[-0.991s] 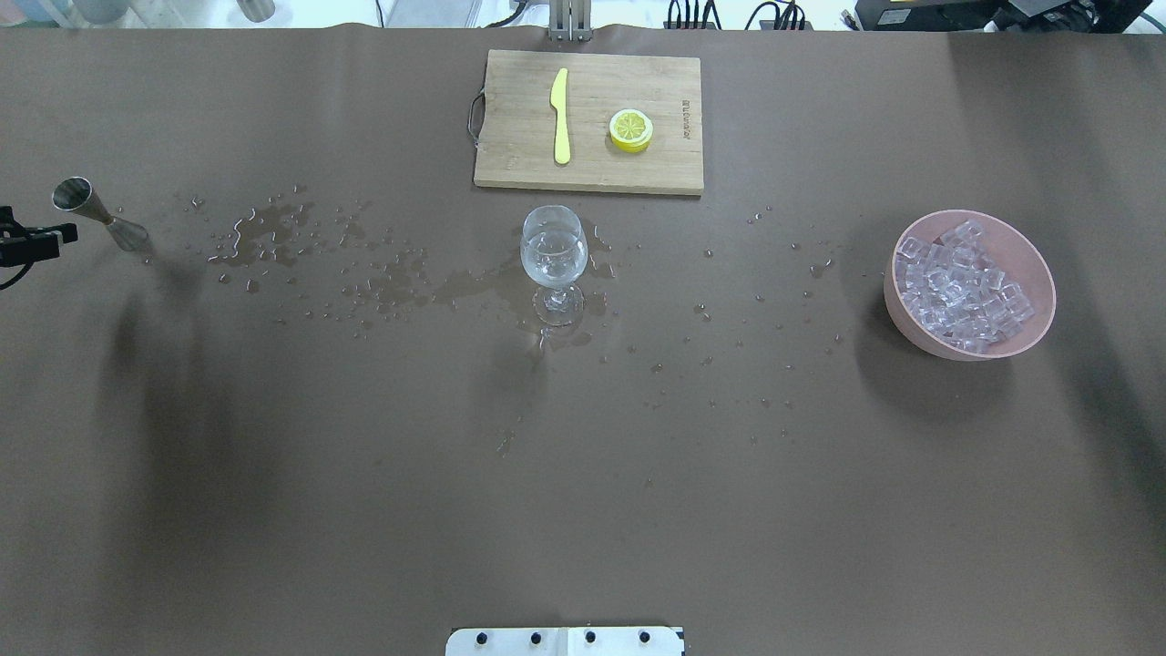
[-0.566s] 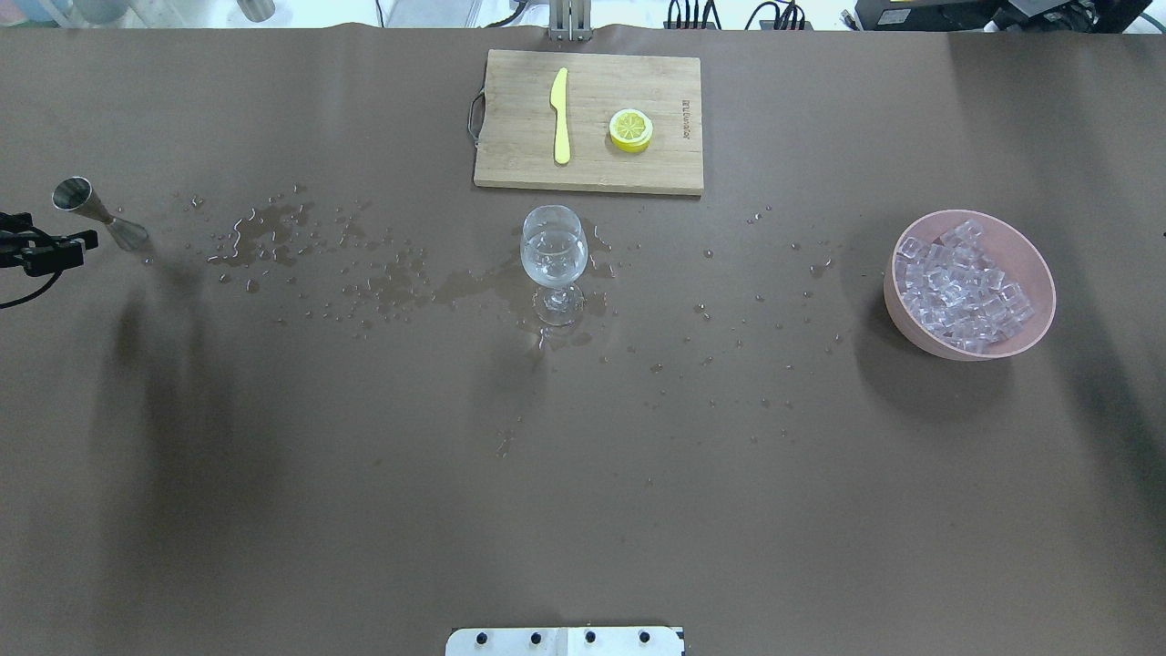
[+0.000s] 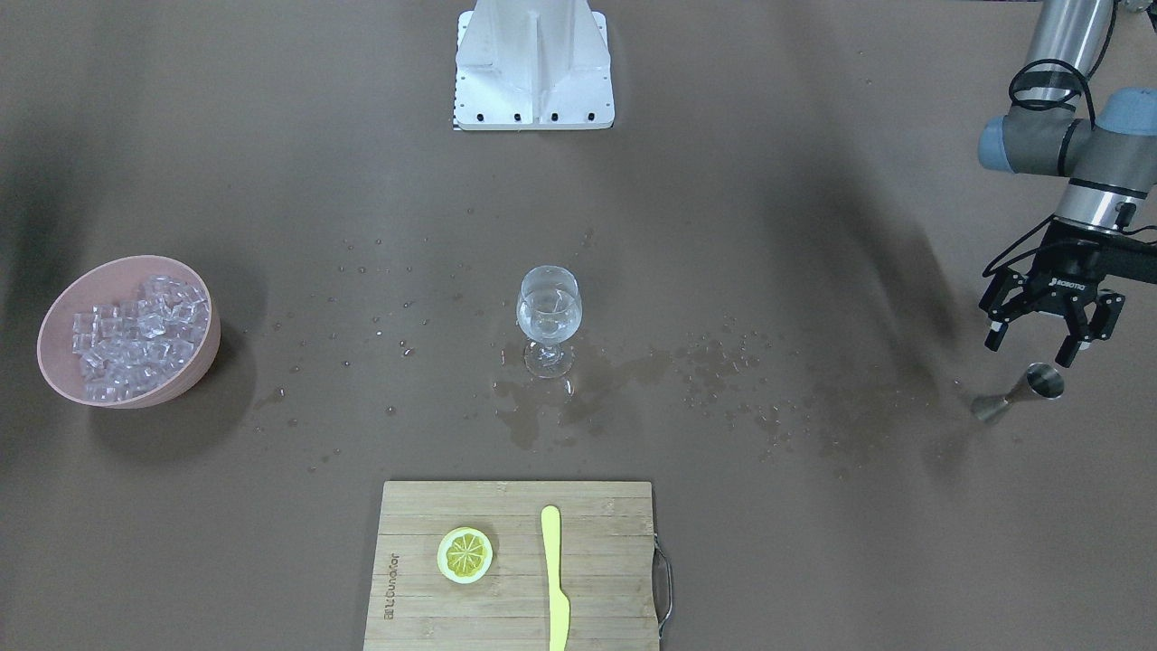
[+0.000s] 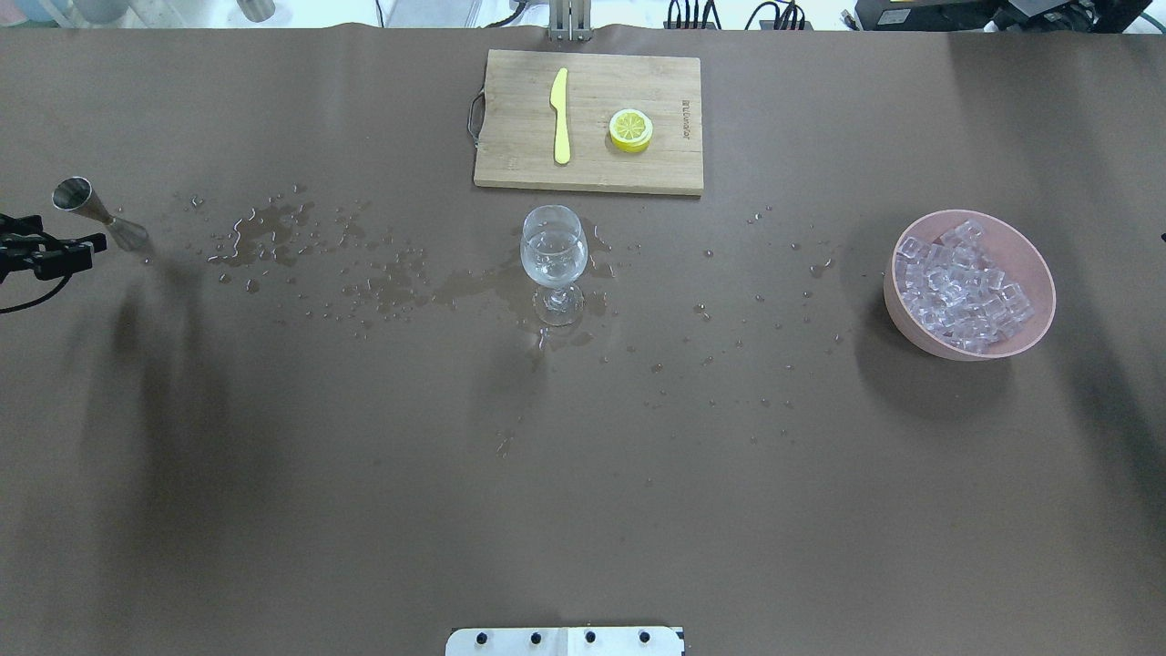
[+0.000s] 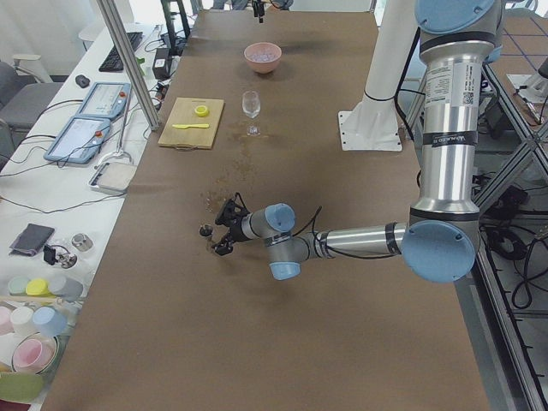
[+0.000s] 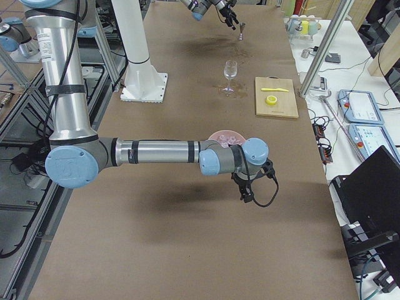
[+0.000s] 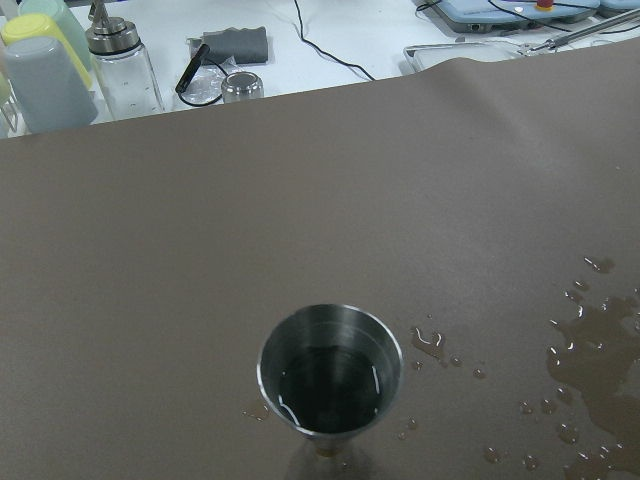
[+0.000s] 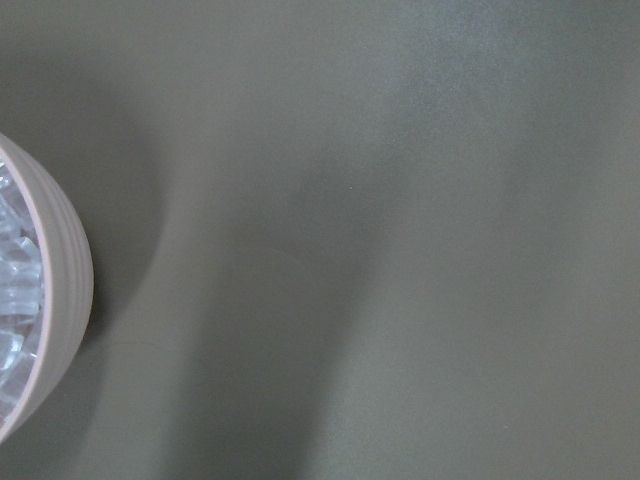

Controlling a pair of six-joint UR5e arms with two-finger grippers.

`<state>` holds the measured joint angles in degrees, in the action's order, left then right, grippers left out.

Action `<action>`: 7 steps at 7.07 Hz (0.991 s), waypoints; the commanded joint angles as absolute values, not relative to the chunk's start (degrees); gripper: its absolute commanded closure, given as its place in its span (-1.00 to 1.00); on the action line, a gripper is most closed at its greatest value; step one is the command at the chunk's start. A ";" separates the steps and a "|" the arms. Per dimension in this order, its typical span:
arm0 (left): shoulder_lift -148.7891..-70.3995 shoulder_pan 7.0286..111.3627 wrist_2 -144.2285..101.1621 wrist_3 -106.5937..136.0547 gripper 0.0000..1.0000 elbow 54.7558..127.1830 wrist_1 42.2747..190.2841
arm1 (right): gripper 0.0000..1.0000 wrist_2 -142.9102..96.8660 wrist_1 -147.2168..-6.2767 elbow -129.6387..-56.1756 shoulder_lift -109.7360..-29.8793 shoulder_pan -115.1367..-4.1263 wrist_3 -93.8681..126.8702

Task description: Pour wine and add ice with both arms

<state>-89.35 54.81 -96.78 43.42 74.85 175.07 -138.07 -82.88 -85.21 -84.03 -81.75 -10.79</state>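
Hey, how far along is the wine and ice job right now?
Done: perhaps some pouring, since the wine glass holds a little clear liquid amid spills. In hand: the open left gripper hangs beside the upright jigger, which holds liquid, without gripping it. Left: the pour, then the ice, seen only in the pink bowl.

Light: bright, diffuse, coming from above | Shadows: soft broad bands lying across table (image 4: 583,510), bowl (image 4: 911,330) casting one robotward | Glare: ice (image 4: 961,282) glinting | Focus: right wrist view showing soft, hazy
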 commanded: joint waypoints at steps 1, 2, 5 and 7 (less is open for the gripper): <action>-91.75 54.67 -96.33 43.77 -0.96 71.64 177.10 | -1.00 -138.25 -82.97 -85.25 -84.02 -81.74 -10.72; -92.63 54.67 -96.33 43.33 -0.95 70.93 176.93 | -1.00 -138.86 -82.79 -85.34 -84.02 -81.74 -10.11; -94.47 54.05 -95.37 43.16 -0.96 67.95 176.66 | -1.00 -139.22 -82.88 -85.61 -84.02 -81.74 -9.58; -95.19 53.62 -92.57 43.15 -0.96 66.62 177.10 | -1.00 -139.57 -83.06 -85.69 -83.85 -81.39 -8.88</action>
